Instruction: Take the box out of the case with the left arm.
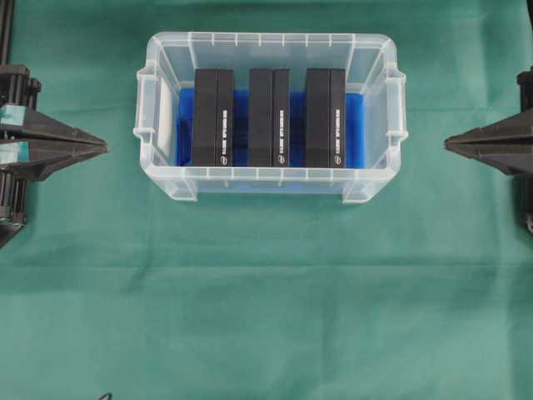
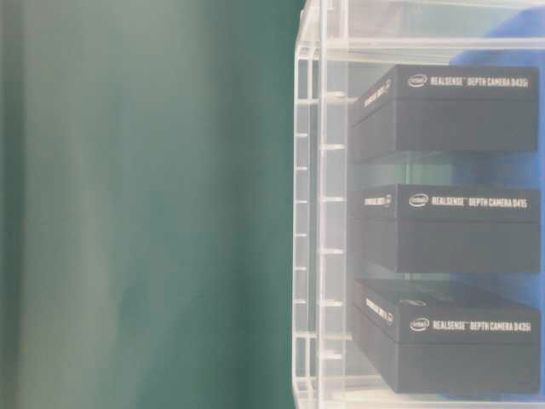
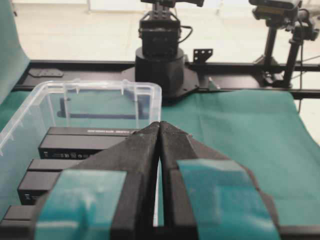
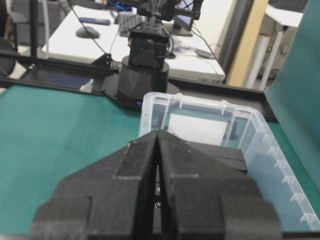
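A clear plastic case [image 1: 271, 173] with a blue lining stands on the green cloth at the upper middle. Three black boxes stand side by side in it: left box [image 1: 214, 117], middle box [image 1: 269, 117] and right box [image 1: 325, 117]. The table-level view shows their white lettering, with one box [image 2: 447, 111] at the top. My left gripper [image 1: 107, 147] rests shut and empty at the left edge, tips pointing at the case [image 3: 100, 92]. At the right edge my right gripper [image 1: 446, 142] is shut and empty, also outside the case [image 4: 200, 107].
Green cloth [image 1: 266, 292] covers the table in front of the case. Each wrist view shows the opposite arm's black base [image 3: 160, 60] [image 4: 145, 70] beyond the case, and a black frame rail [image 3: 240, 67] runs along the table's edge.
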Controlling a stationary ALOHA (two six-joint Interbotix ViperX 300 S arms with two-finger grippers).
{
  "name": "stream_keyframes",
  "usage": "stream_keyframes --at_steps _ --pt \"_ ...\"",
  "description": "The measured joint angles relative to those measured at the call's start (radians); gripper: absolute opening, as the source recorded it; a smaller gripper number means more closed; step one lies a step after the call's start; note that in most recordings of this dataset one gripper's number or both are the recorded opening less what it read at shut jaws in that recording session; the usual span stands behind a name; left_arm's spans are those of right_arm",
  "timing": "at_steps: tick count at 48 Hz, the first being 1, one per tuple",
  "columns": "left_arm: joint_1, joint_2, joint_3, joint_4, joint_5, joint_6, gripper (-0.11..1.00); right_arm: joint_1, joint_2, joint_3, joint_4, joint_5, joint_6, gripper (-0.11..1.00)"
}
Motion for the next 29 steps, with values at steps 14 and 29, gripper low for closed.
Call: stream_keyframes --at_steps 14,29 --pt "0.0 0.009 -0.026 0.031 0.109 -0.003 0.02 -0.002 0.051 -0.038 -0.002 0.144 0.0 0.03" --pt "-0.017 0.009 -0.109 0.031 0.169 -0.011 0.02 -0.002 0.021 -0.175 -0.002 0.287 0.0 0.03"
